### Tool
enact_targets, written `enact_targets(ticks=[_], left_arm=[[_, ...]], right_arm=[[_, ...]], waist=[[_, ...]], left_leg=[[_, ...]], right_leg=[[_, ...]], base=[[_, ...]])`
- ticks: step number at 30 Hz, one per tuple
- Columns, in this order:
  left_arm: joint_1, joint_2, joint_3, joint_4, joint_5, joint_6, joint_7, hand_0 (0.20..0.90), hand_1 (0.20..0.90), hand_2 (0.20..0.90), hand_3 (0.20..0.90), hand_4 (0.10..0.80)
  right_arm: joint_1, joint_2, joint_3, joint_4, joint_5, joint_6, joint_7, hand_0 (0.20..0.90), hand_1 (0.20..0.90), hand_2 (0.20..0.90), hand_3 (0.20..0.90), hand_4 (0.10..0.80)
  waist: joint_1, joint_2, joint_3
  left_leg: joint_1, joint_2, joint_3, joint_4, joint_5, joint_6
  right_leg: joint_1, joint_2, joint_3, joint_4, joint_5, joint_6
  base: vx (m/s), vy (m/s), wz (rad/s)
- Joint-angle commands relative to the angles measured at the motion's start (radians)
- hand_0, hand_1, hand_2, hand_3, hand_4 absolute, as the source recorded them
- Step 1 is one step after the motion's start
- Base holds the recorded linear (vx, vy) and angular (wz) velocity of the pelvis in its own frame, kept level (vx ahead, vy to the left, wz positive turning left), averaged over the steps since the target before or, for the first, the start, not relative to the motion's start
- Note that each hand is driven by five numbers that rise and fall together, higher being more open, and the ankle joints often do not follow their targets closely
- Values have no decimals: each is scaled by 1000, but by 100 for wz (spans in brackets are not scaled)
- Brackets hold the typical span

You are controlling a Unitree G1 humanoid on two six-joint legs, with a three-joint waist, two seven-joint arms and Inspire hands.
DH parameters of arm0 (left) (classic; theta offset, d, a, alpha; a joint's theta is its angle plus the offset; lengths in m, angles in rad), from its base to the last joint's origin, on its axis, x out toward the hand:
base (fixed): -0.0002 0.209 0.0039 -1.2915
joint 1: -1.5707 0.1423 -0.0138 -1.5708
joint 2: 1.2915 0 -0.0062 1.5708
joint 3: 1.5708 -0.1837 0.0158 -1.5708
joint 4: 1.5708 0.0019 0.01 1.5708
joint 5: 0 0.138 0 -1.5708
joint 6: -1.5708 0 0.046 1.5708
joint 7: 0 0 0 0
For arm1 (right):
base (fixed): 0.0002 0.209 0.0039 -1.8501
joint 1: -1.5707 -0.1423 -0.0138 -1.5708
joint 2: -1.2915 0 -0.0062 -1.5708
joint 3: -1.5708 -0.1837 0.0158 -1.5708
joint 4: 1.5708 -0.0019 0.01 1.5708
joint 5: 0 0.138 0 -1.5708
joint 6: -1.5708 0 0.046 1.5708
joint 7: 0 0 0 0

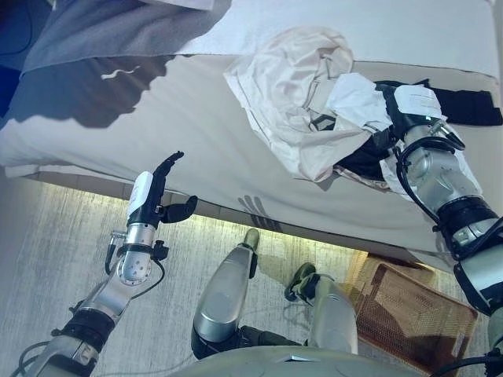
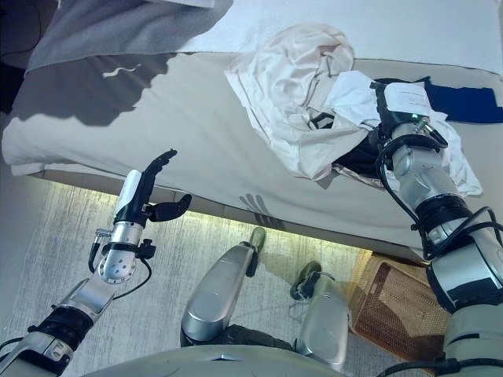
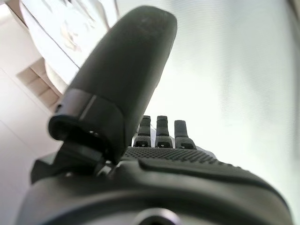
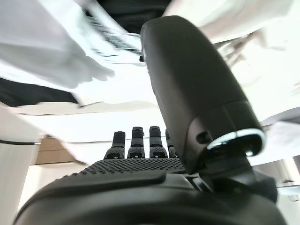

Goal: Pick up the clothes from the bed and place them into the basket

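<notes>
A heap of clothes (image 1: 291, 94), mostly cream and white cloth with a black piece (image 1: 363, 157) under it, lies on the bed (image 1: 157, 126) at the far right. My right hand (image 1: 391, 110) reaches into the heap's right side, with white cloth beside and under it. In the right wrist view its fingers (image 4: 136, 140) point straight ahead, the thumb (image 4: 187, 93) stands apart, and cloth surrounds them. My left hand (image 1: 153, 192) is raised in front of the bed's near edge, open and holding nothing. The brown wicker basket (image 1: 409, 310) sits on the floor at the lower right.
A dark blue garment (image 2: 464, 102) lies on the bed just right of the heap. A grey blanket (image 1: 102, 31) covers the bed's far left corner, with white bedding (image 1: 354, 23) along the far side. Grey carpet (image 1: 47, 251) runs in front of the bed.
</notes>
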Motion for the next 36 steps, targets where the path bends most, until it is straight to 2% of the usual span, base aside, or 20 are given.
enact_targets(ticks=[1, 10, 15, 25, 36], left_arm=[[16, 22, 72, -108, 23, -84, 75, 900, 900, 900, 900, 800], [59, 25, 75, -153, 31, -76, 79, 900, 900, 900, 900, 800], [82, 33, 79, -173, 33, -74, 79, 900, 900, 900, 900, 800], [81, 44, 59, -201, 47, -83, 73, 900, 900, 900, 900, 800], [60, 55, 29, -217, 52, -91, 92, 900, 900, 900, 900, 800]], right_arm=[[-193, -49, 36, -46, -52, -5, -42, 900, 900, 900, 900, 800], [-202, 8, 76, -67, -116, -12, 7, 900, 900, 900, 900, 800], [-185, 34, 88, -76, -139, -13, 30, 900, 900, 900, 900, 800], [-151, 71, 110, -26, -119, -6, 125, 900, 900, 900, 900, 800], [-153, 98, 114, 109, -100, 76, 177, 900, 900, 900, 900, 800]], waist=[[29, 17, -25], [76, 29, -21], [93, 33, -21], [101, 44, -21], [98, 63, -21]], left_leg=[[-47, -12, -5, 131, -113, 4], [-144, -50, -41, 227, -143, 27], [-188, -61, -51, 257, -151, 38], [-257, -67, -68, 296, -158, 49], [-329, -69, -59, 339, -168, 61]], right_leg=[[-4, 31, -25, 88, -6, -36], [-104, -1, -35, 216, -51, -47], [-151, -7, -41, 256, -64, -49], [-226, 0, -32, 301, -77, -55], [-307, 7, -19, 339, -80, -60]], base=[[-16, 22, 13], [27, 9, 12], [23, -28, 13], [0, -33, 7], [-20, -9, -1]])
